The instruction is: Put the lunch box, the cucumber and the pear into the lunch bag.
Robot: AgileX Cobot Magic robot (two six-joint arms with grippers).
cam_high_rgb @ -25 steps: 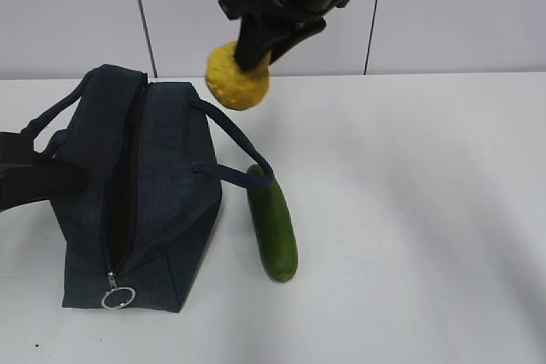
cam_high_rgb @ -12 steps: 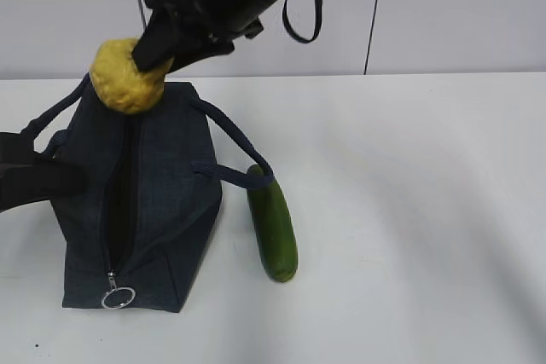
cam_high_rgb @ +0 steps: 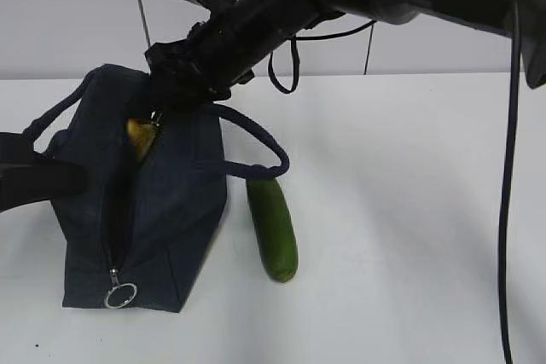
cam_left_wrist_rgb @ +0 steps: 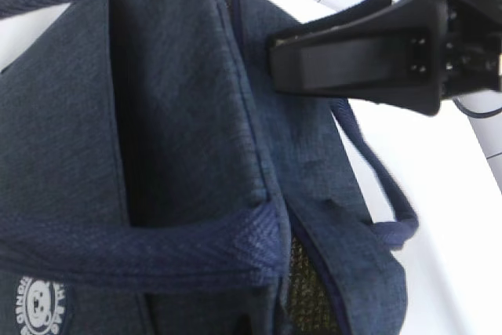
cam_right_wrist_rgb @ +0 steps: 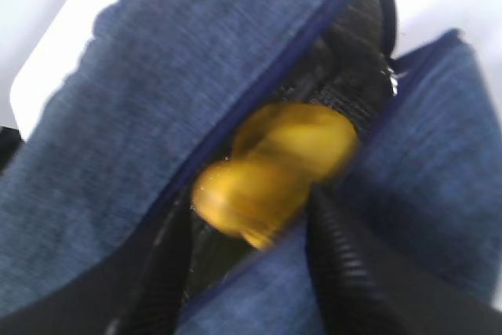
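The navy lunch bag (cam_high_rgb: 179,202) stands at the left with its top zipper open. The yellow pear (cam_high_rgb: 141,134) sits in the opening, partly sunk inside; in the right wrist view it (cam_right_wrist_rgb: 274,170) is blurred, just past my fingertips. My right gripper (cam_high_rgb: 164,101) reaches across over the bag (cam_right_wrist_rgb: 118,115), with its jaws (cam_right_wrist_rgb: 252,221) spread and nothing between them. My left gripper (cam_high_rgb: 78,178) grips the bag's left side; in the left wrist view mostly the bag's fabric (cam_left_wrist_rgb: 78,115) shows. The cucumber (cam_high_rgb: 273,228) lies on the table right of the bag. The lunch box is out of view.
The bag's right handle (cam_high_rgb: 256,138) loops up over the cucumber's far end. The zipper's ring pull (cam_high_rgb: 119,296) hangs at the bag's near end. The right arm (cam_left_wrist_rgb: 353,52) crosses above the bag. White table (cam_high_rgb: 409,210) stretches to the right.
My right gripper carried the pear leftward from above the table's back to over the bag, lowered it into the opening, and opened. The bag bulged a little; my left arm stayed put.
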